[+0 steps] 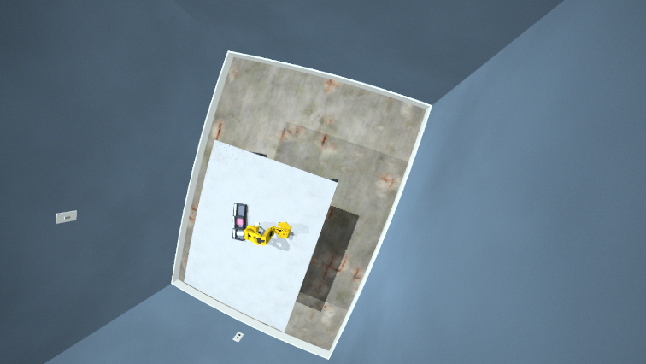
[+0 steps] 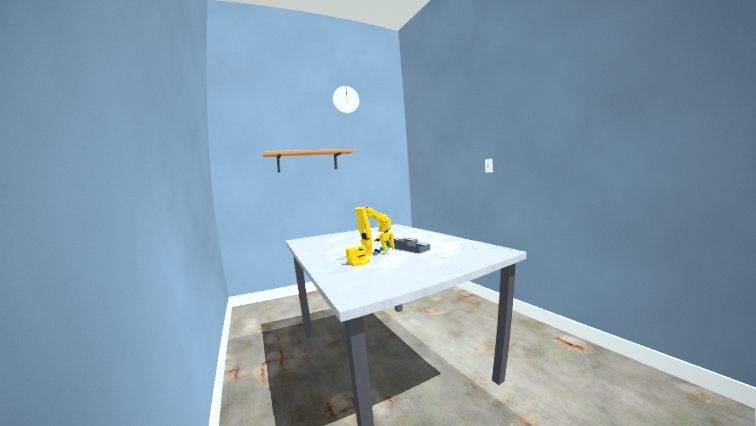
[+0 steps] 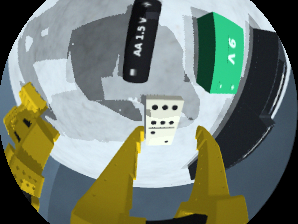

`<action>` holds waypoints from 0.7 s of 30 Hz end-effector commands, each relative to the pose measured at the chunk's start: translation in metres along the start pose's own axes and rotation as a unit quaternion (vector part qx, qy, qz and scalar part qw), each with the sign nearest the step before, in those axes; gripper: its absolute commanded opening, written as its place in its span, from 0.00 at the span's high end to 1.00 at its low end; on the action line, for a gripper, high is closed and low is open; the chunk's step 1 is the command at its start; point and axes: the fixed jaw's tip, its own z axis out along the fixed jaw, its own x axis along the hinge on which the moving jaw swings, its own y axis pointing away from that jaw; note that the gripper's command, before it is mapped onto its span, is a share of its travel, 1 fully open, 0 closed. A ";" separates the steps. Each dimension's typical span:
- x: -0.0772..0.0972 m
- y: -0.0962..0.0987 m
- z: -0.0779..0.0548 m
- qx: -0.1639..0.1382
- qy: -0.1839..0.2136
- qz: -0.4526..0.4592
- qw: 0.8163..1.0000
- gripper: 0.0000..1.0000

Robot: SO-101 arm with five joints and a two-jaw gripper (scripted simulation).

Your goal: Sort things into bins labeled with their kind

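White domino (image 3: 161,120) flat at center; black AA battery (image 3: 143,38) lying at 12 o'clock; green 9V battery (image 3: 220,54) at 2; dark bins (image 3: 261,96) at 3.

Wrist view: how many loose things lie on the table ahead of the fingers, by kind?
Domino: 1
Black AA battery: 1
Green 9 V battery: 1
Total: 3, none between the fingers.

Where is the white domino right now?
In the wrist view the white domino lies on the table, centred just ahead of the gripper, between its open fingertips. The black battery and green battery lie beyond it.
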 end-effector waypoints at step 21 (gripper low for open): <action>0.001 0.000 0.002 -0.004 -0.001 0.000 1.000 0.71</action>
